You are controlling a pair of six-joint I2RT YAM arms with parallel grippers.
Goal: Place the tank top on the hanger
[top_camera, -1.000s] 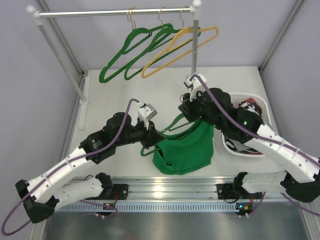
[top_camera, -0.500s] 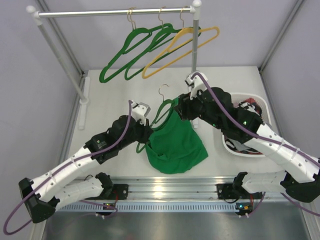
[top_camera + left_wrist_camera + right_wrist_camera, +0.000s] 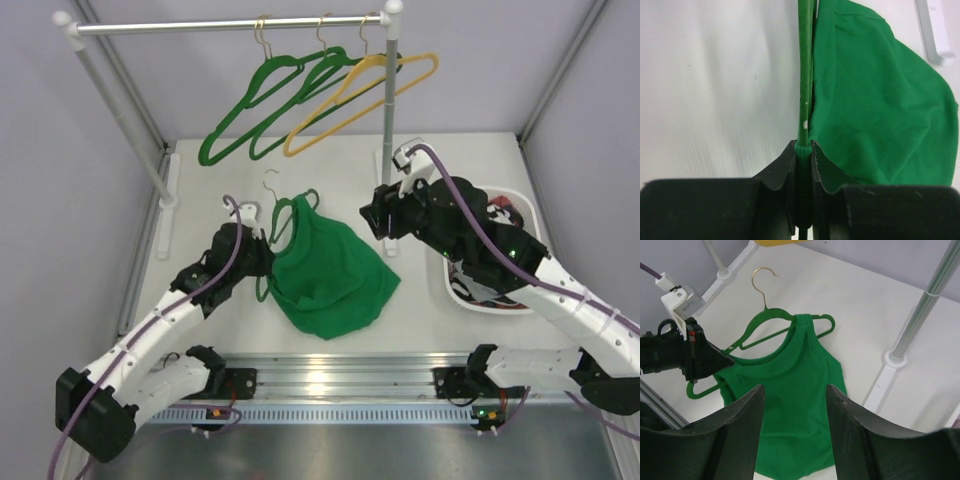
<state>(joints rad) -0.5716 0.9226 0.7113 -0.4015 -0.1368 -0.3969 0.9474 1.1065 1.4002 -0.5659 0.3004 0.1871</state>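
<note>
A white table (image 3: 470, 160) fills a booth with pale grey walls. At its far edge a metal rail on white posts (image 3: 220, 25) carries two thin green hangers (image 3: 250, 110) and a yellow hanger (image 3: 350, 100). A white plastic basket of mixed clothes (image 3: 487, 306) stands at the right.

The bright green sleeveless cloth tank top (image 3: 330, 275) lies in the middle of the table. The thin green triangular hanger with a metal hook (image 3: 771, 315) lies tilted across its top. In the right wrist view the hook rises out of the neck opening towards the rail. The hanger's far end pokes out past one strap, so that shoulder looks threaded. The other arm runs bare beside the cloth down to the left gripper, where that side's strap is round it too.

The left gripper (image 3: 802, 150) is clamped narrowly on the hanger's thin bar at the low corner, with the strap's cloth pinched round the bar between the pads. This grip pins the hanger and the strap together.

The right gripper (image 3: 795, 390) hangs above the tank top with its jaws parted and nothing between them. It has no loose strap left to come down on. The soft cloth could slide off the slim bar if tugged.
</note>
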